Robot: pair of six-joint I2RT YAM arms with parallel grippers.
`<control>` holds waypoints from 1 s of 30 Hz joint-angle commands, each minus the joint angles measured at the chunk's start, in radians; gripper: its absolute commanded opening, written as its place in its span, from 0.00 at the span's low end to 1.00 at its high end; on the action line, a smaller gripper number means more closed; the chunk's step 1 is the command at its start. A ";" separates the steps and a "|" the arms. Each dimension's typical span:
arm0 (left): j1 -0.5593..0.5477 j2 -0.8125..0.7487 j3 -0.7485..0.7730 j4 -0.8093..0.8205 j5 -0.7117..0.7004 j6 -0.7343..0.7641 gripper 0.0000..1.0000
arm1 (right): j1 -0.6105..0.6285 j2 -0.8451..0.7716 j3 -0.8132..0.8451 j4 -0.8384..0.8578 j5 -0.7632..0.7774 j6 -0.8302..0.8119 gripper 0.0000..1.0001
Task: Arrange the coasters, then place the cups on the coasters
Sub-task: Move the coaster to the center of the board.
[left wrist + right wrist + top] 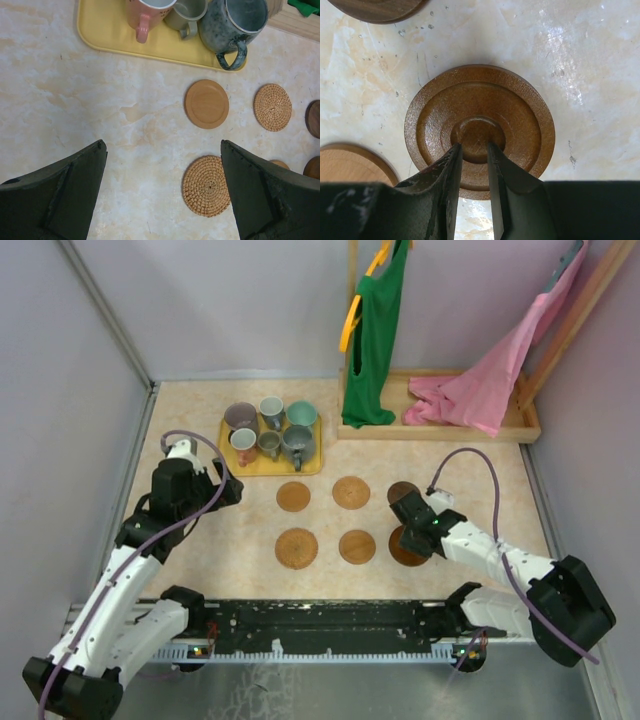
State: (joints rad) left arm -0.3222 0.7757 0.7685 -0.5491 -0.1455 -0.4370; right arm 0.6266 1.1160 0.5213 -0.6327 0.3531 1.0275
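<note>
Six coasters lie in two rows of three on the table. The dark brown coaster (515, 120) at the near right (400, 552) sits flat under my right gripper (475, 146) (413, 525), whose fingertips stand a narrow gap apart over its centre with nothing between them. My left gripper (163, 145) (222, 490) hangs wide open above bare table, left of a woven coaster (206, 185). The cups (270, 430) stand together on the yellow tray (232, 462); a pink cup (145, 15), an olive one (187, 15) and a dark grey-blue one (232, 27) show in the left wrist view.
A wooden clothes rack base (520, 425) with a green garment (375, 340) and a pink garment (490, 380) stands at the back right. Grey walls close in on the left and right. A black rail (320, 625) runs along the near edge.
</note>
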 commanded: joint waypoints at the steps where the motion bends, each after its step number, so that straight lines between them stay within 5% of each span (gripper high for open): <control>1: 0.006 0.004 -0.002 0.019 0.013 -0.006 1.00 | 0.022 0.017 -0.050 -0.122 -0.071 0.038 0.29; 30: 0.006 0.020 -0.017 0.041 0.020 -0.005 1.00 | 0.024 -0.048 0.043 -0.159 0.034 0.029 0.32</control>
State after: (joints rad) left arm -0.3222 0.7929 0.7555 -0.5381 -0.1371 -0.4450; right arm 0.6415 1.0988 0.5251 -0.6899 0.3565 1.0821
